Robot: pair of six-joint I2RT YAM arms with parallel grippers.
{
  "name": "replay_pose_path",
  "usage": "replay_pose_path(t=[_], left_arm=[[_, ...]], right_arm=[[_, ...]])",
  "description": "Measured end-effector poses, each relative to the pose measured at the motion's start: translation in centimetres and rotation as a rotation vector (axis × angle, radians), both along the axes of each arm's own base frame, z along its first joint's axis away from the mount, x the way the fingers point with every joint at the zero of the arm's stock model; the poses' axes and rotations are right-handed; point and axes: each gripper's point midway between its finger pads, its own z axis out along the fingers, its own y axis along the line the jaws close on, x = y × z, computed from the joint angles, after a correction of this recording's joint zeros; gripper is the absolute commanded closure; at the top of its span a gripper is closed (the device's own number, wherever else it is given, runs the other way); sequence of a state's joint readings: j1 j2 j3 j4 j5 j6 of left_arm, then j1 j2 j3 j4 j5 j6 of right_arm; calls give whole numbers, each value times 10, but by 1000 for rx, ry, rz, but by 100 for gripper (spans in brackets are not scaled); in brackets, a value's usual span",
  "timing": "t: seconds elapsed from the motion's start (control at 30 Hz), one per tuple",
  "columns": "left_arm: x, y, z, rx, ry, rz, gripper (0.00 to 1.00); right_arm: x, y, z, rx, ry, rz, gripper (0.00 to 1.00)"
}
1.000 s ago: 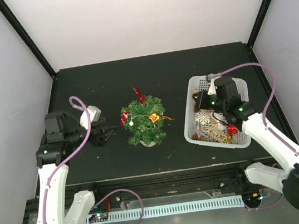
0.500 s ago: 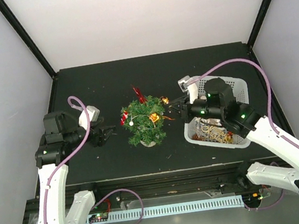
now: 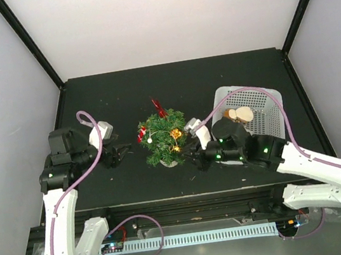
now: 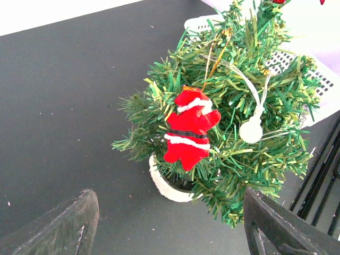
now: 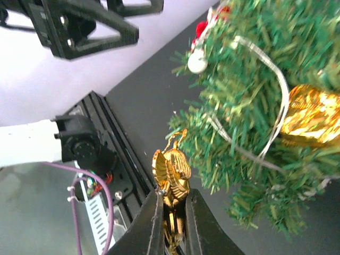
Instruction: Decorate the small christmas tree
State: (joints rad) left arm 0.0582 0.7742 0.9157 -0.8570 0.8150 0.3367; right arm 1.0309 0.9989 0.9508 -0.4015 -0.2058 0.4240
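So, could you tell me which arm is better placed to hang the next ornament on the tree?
Right: the right gripper pinches a gold ornament beside the tree; the left gripper is open and empty.

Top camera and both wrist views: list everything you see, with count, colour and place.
small christmas tree: one, dark green, white base, table centre
Santa ornament: one, red and white, tree's left side
ball ornament: one, white, on the tree
foil ornament: one, gold, on the tree
basket: one, white mesh, right of the tree
discs: two, tan, in the basket
table: one, black
gold ornament: one, pinched beside the tree's lower branches
left gripper: open, left of the tree
right gripper: shut on the gold ornament
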Motion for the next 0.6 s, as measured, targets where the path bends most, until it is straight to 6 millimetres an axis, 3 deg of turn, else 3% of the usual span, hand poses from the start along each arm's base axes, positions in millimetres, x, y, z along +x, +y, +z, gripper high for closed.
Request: replay_pose_path(t=[0.17, 0.33, 0.6], left_arm=[[0, 1, 0, 2, -3, 4, 25], [-1, 1, 2, 5, -14, 6, 25], [-6, 2, 8, 10, -48, 12, 24]], right_arm=[[-11, 8, -19, -78, -38, -8, 99], [-3, 21, -29, -186, -88, -46, 99], [20, 30, -16, -257, -164, -109, 99]])
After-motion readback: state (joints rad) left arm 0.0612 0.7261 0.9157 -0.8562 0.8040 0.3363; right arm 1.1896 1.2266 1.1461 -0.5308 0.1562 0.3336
